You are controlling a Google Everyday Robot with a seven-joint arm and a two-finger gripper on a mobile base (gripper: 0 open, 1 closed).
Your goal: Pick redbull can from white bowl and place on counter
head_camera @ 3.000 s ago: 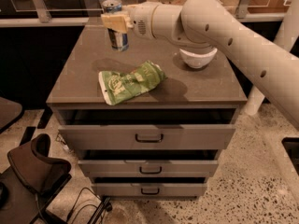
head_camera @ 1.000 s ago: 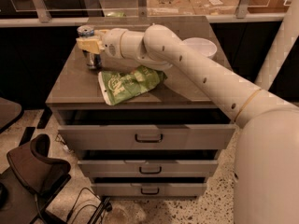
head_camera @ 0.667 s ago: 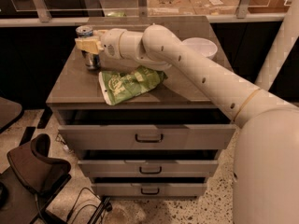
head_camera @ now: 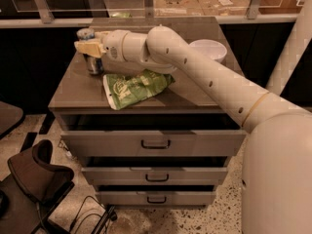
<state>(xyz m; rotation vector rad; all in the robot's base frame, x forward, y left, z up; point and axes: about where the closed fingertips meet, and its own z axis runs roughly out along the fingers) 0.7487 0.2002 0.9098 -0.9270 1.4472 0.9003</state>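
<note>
The redbull can [head_camera: 94, 65] stands upright near the counter's [head_camera: 195, 94] left edge, about midway front to back, its silver top showing just above the fingers. My gripper [head_camera: 89, 48] is near that edge, its tan fingers [head_camera: 87, 48] open around the can's upper part. The can's base is at or just above the counter top; I cannot tell if it touches. The white bowl [head_camera: 208, 50] sits at the right rear of the counter with nothing showing in it, and my arm reaches across in front of it.
A green snack bag [head_camera: 134, 87] lies on the counter just right of and in front of the can. Three drawers [head_camera: 155, 144] with dark handles are below. A dark chair [head_camera: 39, 177] stands on the floor at lower left. A glass partition [head_camera: 156, 4] runs behind the counter.
Since three seconds ago my gripper has carried the can left and forward to the counter's left edge. Over the last second it has stayed still.
</note>
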